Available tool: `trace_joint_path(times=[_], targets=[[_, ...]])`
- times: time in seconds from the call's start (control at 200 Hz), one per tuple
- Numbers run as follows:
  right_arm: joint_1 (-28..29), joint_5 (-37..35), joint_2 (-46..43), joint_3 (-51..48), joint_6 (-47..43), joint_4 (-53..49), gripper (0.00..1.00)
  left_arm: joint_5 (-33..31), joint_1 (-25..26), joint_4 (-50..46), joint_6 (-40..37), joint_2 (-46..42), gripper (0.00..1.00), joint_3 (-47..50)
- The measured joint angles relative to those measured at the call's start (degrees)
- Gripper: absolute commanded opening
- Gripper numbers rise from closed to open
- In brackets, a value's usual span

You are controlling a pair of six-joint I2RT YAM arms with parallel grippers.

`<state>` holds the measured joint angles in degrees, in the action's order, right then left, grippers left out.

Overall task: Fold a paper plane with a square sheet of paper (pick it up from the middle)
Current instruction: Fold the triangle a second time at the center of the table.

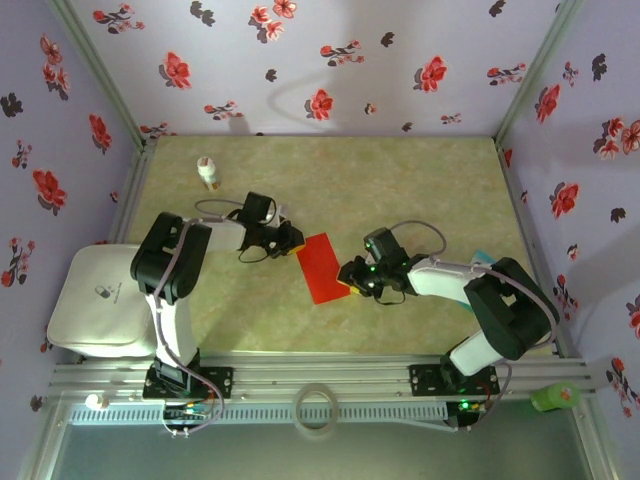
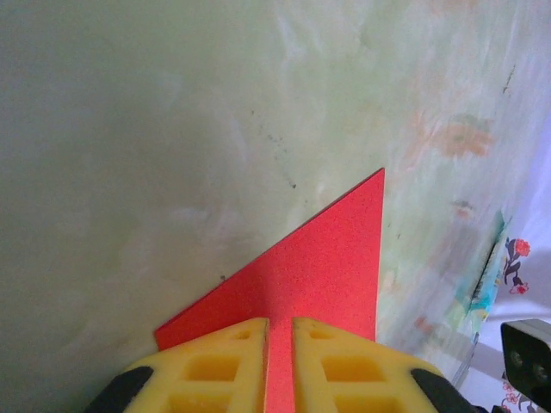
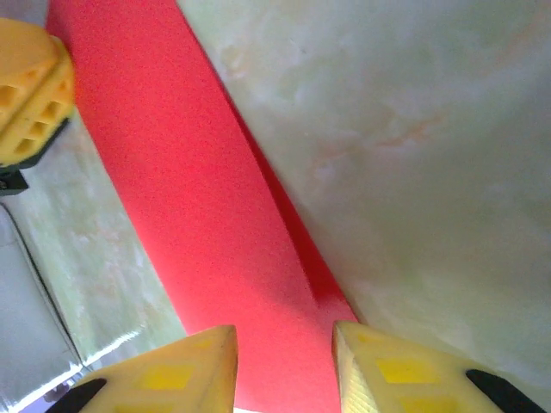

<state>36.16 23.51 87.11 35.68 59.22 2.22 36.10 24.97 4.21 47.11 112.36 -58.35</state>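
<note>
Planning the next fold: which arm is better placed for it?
Probably right: the right tool stands open at one side of the red paper; the left tool is only slightly open on the opposite side.

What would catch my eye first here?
The bright red paper stands out, a narrow folded strip lying mid-table. The left gripper sits slightly open at its far-left end, while the right gripper straddles its near-right end with jaws apart. All around stand pale walls dotted with red flowers.
</note>
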Motion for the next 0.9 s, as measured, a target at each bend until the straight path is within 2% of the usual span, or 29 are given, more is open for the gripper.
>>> trace_joint_path(times=[0.55, 0.635, 0.895], targets=[[-2.7, 6.8, 6.4, -0.2, 1.3, 13.5, 0.36, 1.1, 3.4, -9.3, -8.3, 4.6, 0.17, -9.6], [-3.1, 7.2, 6.5, -0.3, 1.5, 14.6, 0.31, 1.1, 3.8, -10.2, -9.1, 4.8, 0.20, -10.7], [-4.2, 7.8, 8.2, -1.4, 2.6, 17.3, 0.14, 1.0, 4.5, -12.4, -10.0, 3.3, 0.36, -13.3]])
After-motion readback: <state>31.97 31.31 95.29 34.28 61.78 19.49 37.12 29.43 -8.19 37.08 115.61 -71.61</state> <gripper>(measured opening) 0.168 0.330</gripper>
